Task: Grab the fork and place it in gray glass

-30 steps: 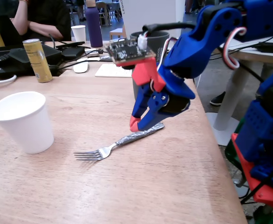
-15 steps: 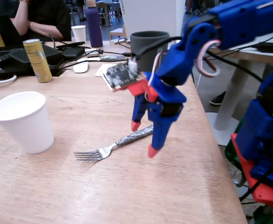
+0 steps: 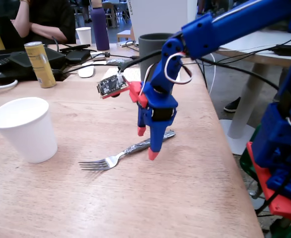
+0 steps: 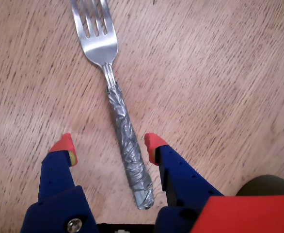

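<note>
The fork (image 3: 116, 157) lies flat on the wooden table, tines toward the left in the fixed view, its foil-wrapped handle (image 4: 127, 145) running under my gripper. My blue gripper (image 3: 145, 143) with red fingertips hangs open just above the handle, pointing down. In the wrist view the gripper (image 4: 109, 146) straddles the foil handle, one fingertip on each side, not touching it. The gray glass (image 3: 152, 49) stands upright behind the arm, partly hidden by it.
A white paper cup (image 3: 22, 128) stands at the left. Farther back are a gold can (image 3: 39, 63), a small white cup (image 3: 84, 35), a purple bottle (image 3: 99, 25), cables and a seated person. The table's right edge (image 3: 224, 134) is close to the gripper.
The gripper opened, turned to point more steeply down and swung over the fork's handle, its fingers now either side of it. The fork has not moved.
</note>
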Controlling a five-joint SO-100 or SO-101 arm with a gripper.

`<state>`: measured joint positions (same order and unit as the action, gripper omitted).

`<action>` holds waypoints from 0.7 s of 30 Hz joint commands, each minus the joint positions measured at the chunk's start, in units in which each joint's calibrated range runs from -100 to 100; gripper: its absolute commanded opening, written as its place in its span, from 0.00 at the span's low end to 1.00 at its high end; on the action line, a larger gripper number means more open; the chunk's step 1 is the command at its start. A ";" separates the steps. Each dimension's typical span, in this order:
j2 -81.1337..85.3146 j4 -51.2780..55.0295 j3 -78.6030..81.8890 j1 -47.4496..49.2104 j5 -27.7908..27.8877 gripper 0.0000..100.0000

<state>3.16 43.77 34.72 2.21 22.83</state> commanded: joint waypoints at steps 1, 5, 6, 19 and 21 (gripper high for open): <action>-1.61 -0.75 -3.71 -0.52 0.15 0.32; -8.64 -0.66 -11.64 -0.68 -0.39 0.31; -9.59 0.16 -12.68 -0.68 -0.29 0.31; -14.99 0.40 -14.75 1.18 0.15 0.31; -14.99 0.40 -14.56 1.01 0.15 0.31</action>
<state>-11.72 43.93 20.92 2.68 22.74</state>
